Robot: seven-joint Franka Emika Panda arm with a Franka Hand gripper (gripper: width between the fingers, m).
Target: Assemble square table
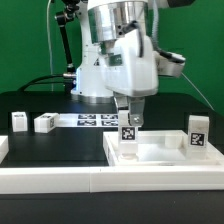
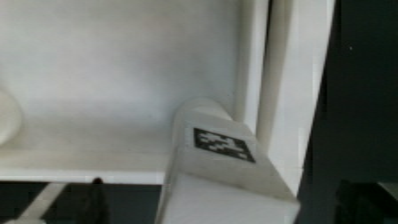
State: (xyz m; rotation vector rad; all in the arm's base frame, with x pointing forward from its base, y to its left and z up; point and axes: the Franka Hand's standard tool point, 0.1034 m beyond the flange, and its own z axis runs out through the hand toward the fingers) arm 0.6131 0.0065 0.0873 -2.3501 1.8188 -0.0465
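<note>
Exterior view: gripper (image 1: 128, 114) points straight down over the square table top (image 1: 160, 153). The top lies flat on the black work surface (image 1: 60, 140), toward the exterior view's right, just behind the long white rail (image 1: 90, 182).

First leg (image 1: 128, 133) stands upright on the top near its edge on the exterior view's left, tag facing the camera, directly under the gripper. The fingers sit either side of the leg's upper end. Jaws: open, they stand clear of the leg.

Second leg (image 1: 197, 135) is upright at the top's end on the exterior view's right; inside the rim or just behind it, cannot tell.

Third leg (image 1: 19, 121) and fourth leg (image 1: 44, 123) sit on the work surface at the exterior view's left, near each other and well apart from the top. Marker board (image 1: 95, 120) lies flat on the surface, between the fourth leg and the gripper as seen.

Wrist view: close on the first leg (image 2: 222, 175), with its tag (image 2: 222, 143) sharp enough to see. The top's white floor (image 2: 107, 80) is behind it, and the raised rim (image 2: 285, 70) runs just beside the leg. Whether leg and rim touch, cannot tell. Black work surface (image 2: 365, 110) shows beyond the rim. The fingertips are not readable in this view.
</note>
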